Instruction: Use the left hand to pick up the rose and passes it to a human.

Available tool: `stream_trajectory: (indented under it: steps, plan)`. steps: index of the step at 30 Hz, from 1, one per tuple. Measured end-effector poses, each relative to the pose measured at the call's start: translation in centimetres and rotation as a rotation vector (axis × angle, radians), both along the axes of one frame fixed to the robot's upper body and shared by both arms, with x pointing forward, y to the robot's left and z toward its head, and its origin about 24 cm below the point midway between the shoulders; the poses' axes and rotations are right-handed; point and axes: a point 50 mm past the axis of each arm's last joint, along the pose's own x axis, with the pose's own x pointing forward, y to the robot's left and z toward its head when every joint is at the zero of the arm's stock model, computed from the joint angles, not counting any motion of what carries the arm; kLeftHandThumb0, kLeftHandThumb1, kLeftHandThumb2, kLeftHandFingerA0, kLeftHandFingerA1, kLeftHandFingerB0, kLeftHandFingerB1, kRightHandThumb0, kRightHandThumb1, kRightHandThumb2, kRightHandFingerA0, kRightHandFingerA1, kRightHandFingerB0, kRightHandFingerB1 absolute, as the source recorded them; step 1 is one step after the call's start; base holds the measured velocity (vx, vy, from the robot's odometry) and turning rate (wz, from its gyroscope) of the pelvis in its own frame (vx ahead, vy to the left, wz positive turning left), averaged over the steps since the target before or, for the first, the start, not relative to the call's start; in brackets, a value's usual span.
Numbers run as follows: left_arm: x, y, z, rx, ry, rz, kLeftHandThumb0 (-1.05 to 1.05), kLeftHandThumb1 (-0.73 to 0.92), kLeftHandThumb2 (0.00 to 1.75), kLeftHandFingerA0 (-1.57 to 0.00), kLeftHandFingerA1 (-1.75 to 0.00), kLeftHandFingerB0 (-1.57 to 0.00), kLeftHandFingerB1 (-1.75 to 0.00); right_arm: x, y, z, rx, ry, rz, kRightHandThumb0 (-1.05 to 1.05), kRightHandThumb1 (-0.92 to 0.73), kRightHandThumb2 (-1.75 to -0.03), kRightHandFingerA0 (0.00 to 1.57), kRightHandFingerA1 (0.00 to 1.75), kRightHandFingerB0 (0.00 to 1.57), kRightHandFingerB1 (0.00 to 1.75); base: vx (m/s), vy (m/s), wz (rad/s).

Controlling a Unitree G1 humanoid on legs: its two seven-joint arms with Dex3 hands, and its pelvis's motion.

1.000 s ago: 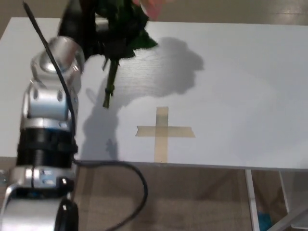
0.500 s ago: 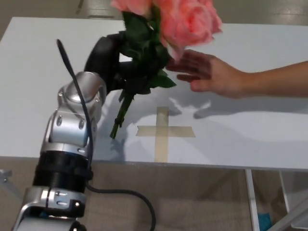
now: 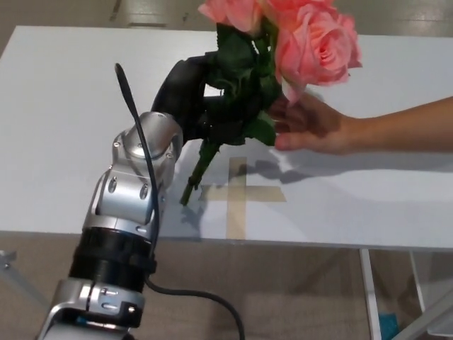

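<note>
The left hand (image 3: 202,95) grips the rose (image 3: 311,39) by its leafy stem, holding it up above the middle of the table (image 3: 64,142), blooms toward the far edge. A person's hand (image 3: 311,124), reaching in from the right edge, sits just beside the leaves. This is the handover step; next, I judge, the person must take the stem before the fingers loosen.

The left hand (image 3: 195,95) carries the rose (image 3: 283,42) further right toward the person's hand (image 3: 311,124), which now reaches in under the blooms, closer than half a second ago.
</note>
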Motion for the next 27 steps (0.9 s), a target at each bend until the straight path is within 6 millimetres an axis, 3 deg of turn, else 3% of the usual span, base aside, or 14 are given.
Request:
stream_trajectory:
  steps: [15, 27]
  plan:
    - [0.0, -2.6, 3.0, -0.16, -0.015, -0.031, -0.18, 0.83, 0.69, -0.91, -1.37, -0.8, -0.97, 0.2, 0.1, 0.0, 0.001, -0.004, 0.001, -0.35, -0.7, -0.61, 0.64, 0.42, 0.49, 0.38, 0.0, 0.0, 0.0]
    - [0.1, -2.9, 2.8, -0.229, 0.022, -0.017, -0.18, 0.82, 0.69, -0.92, -1.35, -0.82, -0.99, 0.4, 0.1, 0.1, 0.001, -0.009, 0.006, -0.35, -0.7, -0.61, 0.65, 0.43, 0.51, 0.38, 0.0, 0.0, 0.0]
